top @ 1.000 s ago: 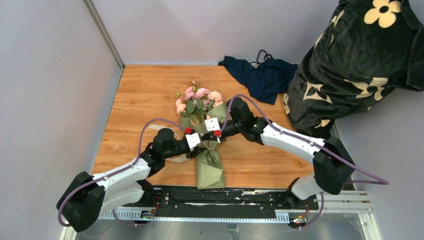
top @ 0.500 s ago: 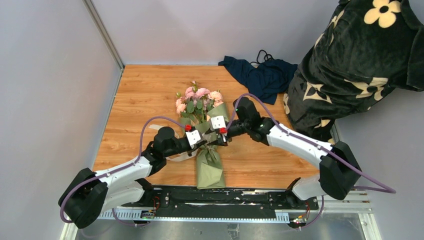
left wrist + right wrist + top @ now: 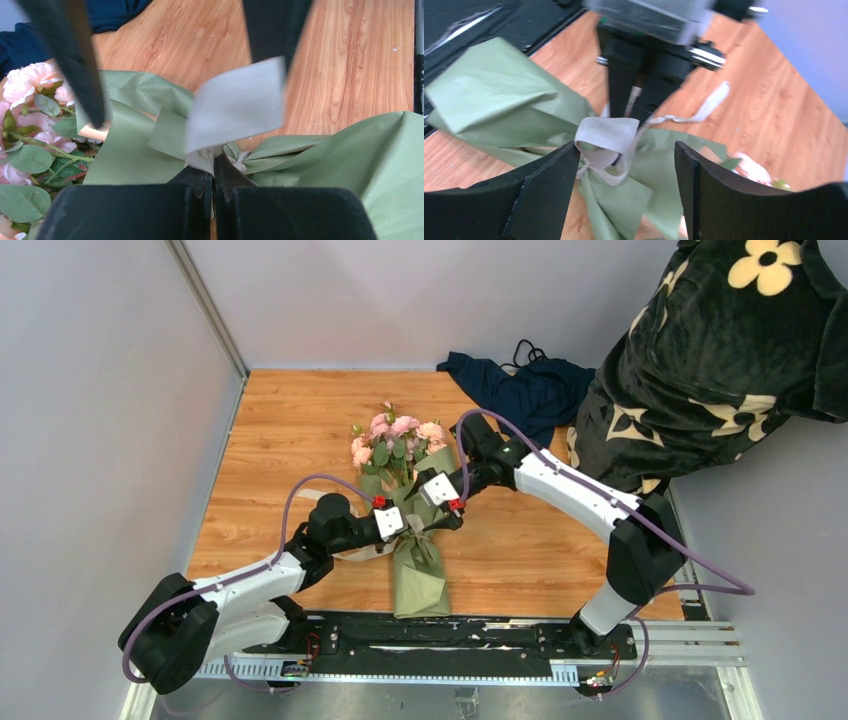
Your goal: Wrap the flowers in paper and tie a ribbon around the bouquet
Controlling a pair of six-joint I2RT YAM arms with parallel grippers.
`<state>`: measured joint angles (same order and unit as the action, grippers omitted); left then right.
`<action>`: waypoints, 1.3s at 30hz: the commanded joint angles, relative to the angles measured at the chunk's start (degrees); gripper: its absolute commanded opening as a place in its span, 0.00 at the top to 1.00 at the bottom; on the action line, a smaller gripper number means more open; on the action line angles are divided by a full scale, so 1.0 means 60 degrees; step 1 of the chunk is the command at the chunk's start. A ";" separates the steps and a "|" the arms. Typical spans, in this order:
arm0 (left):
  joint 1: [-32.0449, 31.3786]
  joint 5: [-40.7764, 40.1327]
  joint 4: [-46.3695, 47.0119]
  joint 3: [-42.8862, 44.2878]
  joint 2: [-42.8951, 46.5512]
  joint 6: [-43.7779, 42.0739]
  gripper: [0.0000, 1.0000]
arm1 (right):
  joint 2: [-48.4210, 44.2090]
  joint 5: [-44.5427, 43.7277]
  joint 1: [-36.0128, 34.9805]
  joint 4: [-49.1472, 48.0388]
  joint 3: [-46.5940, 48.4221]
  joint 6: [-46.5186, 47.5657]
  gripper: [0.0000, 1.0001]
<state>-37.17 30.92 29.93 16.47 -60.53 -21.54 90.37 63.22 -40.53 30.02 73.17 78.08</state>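
Bouquet (image 3: 418, 540): lying flat near the middle of the tabletop, the narrow end of its cone pointing at the near edge and the wide end toward the far edge.
Flowers (image 3: 398, 440): pale pink heads and green leaves spilling out of the wide end.
Paper (image 3: 420, 580): sage green, creased, pinched in at the waist and flaring out on both sides of it.
Ribbon (image 3: 607, 134): cream, gathered at the cone's waist, with a flat loop standing up off it. A loose tail trails over the wood on the bouquet's left.
Left gripper (image 3: 214, 169): fingers pressed tight together, a strand of ribbon pinched between them right at the waist.
Right gripper (image 3: 626, 150): jaws spread wide, one on each side of the ribbon loop, gripping nothing. I can't tell whether a finger brushes the loop.
Arms: reaching in from left and right, meeting over the bouquet's waist.
Tabletop (image 3: 280, 430): light wood planks.
Navy cloth (image 3: 520, 390): heaped at the far right corner.
Black fabric (image 3: 720, 360): cream flower prints, bulking up past the right edge.
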 commanded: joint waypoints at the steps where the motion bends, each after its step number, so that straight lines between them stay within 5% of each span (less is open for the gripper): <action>1: -0.0031 0.0149 0.0325 0.0119 -0.0068 -0.0144 1.00 | 0.0418 0.0240 -0.0419 0.3585 0.0399 0.3053 0.25; 7: -0.0035 0.0135 0.0325 0.0112 -0.0072 -0.0157 1.00 | 0.0663 0.0377 -0.0815 0.3345 0.0486 0.3204 0.34; 14: -0.0031 0.0183 0.0329 0.0086 -0.0075 -0.0109 1.00 | 0.0127 -0.0069 -0.0916 0.0024 -0.0553 0.0610 0.36; 26: -0.0031 0.0035 0.0326 0.0054 -0.0041 0.0130 1.00 | -0.0214 -0.1361 -0.0906 0.0394 -0.0865 0.1600 0.22; 34: -0.0031 0.0103 0.0321 0.0032 -0.0022 0.0295 1.00 | -0.1788 -0.1912 -0.0924 -0.5272 -0.3844 -0.0278 0.21; 39: -0.0031 0.0205 0.0327 0.0024 -0.0022 0.0474 1.00 | -0.1760 -0.2078 -0.0920 -0.6532 -0.4178 -0.0787 0.23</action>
<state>-36.97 30.83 30.17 16.47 -60.90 -19.86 80.25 52.31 -45.76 3.25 49.30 77.62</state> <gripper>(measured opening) 0.008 0.780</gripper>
